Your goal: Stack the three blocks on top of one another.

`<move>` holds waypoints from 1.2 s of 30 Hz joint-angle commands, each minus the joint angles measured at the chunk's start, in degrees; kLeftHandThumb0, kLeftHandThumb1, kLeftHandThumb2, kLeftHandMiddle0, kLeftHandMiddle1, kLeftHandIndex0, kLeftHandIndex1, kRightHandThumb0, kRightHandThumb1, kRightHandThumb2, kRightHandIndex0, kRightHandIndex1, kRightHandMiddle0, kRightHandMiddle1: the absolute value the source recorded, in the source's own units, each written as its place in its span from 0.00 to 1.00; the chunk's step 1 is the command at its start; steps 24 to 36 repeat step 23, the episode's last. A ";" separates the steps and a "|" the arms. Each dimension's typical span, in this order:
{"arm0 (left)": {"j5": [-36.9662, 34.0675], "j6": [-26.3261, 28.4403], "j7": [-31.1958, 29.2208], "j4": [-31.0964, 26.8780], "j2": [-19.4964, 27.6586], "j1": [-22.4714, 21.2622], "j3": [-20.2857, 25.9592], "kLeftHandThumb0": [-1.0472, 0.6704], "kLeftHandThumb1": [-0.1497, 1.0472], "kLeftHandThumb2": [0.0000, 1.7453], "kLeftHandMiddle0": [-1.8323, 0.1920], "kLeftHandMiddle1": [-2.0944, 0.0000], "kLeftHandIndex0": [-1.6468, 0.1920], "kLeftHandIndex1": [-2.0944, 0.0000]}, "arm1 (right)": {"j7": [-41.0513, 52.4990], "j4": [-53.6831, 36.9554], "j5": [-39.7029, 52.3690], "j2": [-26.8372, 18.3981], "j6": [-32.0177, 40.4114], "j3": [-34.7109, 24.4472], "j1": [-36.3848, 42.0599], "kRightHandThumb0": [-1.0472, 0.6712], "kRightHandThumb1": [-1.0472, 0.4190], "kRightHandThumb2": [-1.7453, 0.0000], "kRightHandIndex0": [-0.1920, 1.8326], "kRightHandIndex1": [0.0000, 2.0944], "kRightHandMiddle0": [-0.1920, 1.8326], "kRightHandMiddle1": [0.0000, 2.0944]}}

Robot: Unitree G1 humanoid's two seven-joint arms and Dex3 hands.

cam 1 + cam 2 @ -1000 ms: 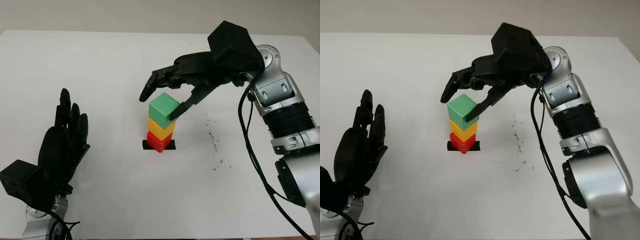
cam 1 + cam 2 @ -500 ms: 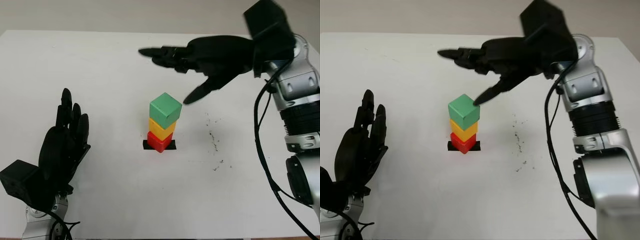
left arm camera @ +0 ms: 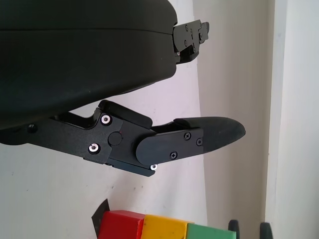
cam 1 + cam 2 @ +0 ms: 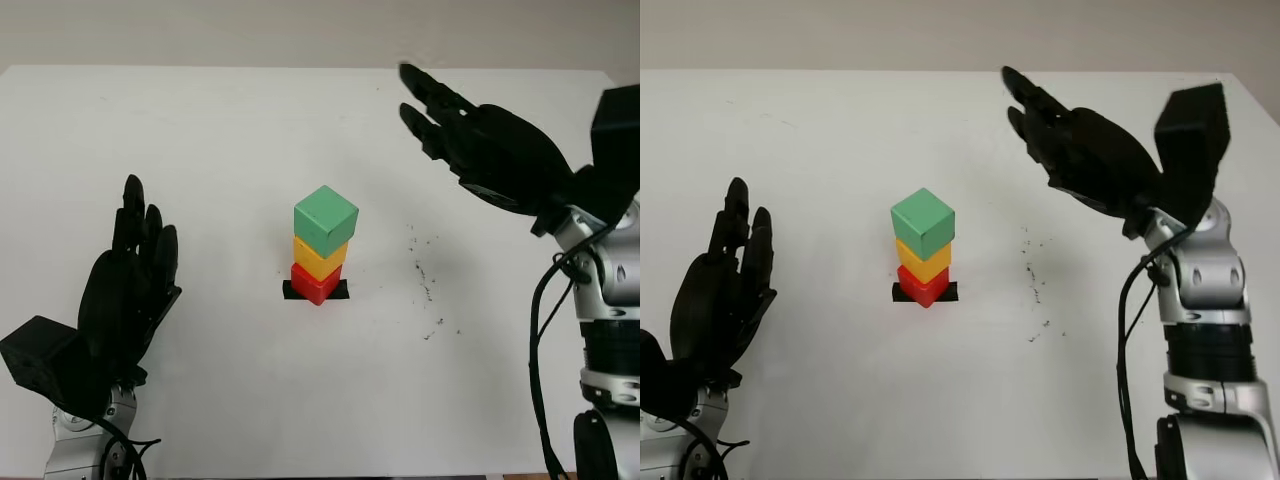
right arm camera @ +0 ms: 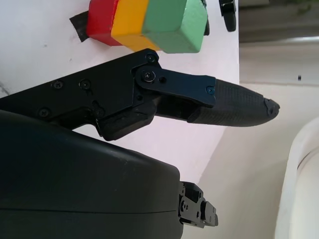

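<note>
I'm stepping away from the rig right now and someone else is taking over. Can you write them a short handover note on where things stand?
Left hand: open, over the table's left side, holding nothing.
Right hand: open, raised to the right of the stack, holding nothing.
Blocks: red block at the bottom on a black mark, yellow block on it, green block on top, turned a little against the yellow one.
Done: all three stacked, and no hand touches them.
Left: nothing apparent, beyond perhaps checking that the stack holds.

White table (image 4: pixel 200 130) carries a black patch (image 4: pixel 338 290) under the red block (image 4: pixel 315 282)
</note>
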 commanded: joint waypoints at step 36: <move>-0.12 1.43 -0.13 2.66 0.91 -5.25 -0.02 0.20 1.00 0.32 1.00 0.98 1.00 1.00 | -22.46 -5.06 -1.96 19.28 -14.73 2.73 19.15 0.13 0.00 0.57 0.00 0.00 0.00 0.00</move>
